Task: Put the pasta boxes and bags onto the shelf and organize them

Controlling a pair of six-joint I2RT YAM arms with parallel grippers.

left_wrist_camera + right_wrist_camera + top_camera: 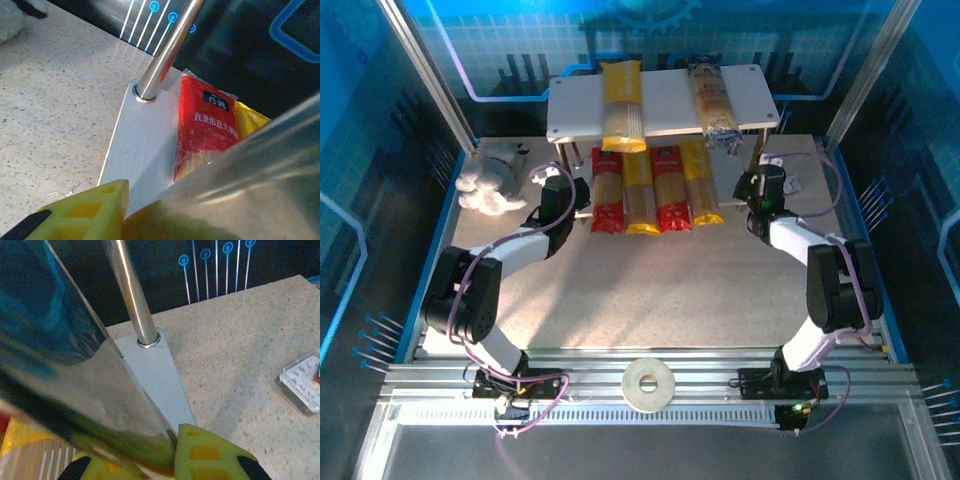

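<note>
All six long spaghetti packs are on the two-tier white shelf with thin metal legs (665, 100), at the far side of the speckled desk (700, 290). On the lower board (145, 145) a red pack (607, 190), a yellow windowed pack (638, 190), a second red pack (670, 185) and a second yellow pack (701, 185) lie side by side. On the upper board a third yellow pack (622, 105) and a dark blue-and-clear pack (713, 100) lie well apart, both overhanging the front edge. Left hand (565, 195) is at the shelf's front left corner, one yellow finger (85, 210) beside a blurred shiny surface; spread or pinching, can't tell. Right hand (760, 188) is at the front right corner, fingers pressed together at the foot of a shiny metal bar (75, 340), probably a front leg; actual grip unconfirmed. Handling, my read: the packs are light, with slippery crinkly film. Contents are stiff lengthwise but brittle, so no bending or hard squeeze. Pinch across the narrow width near mid-length, not at the end seals.
</note>
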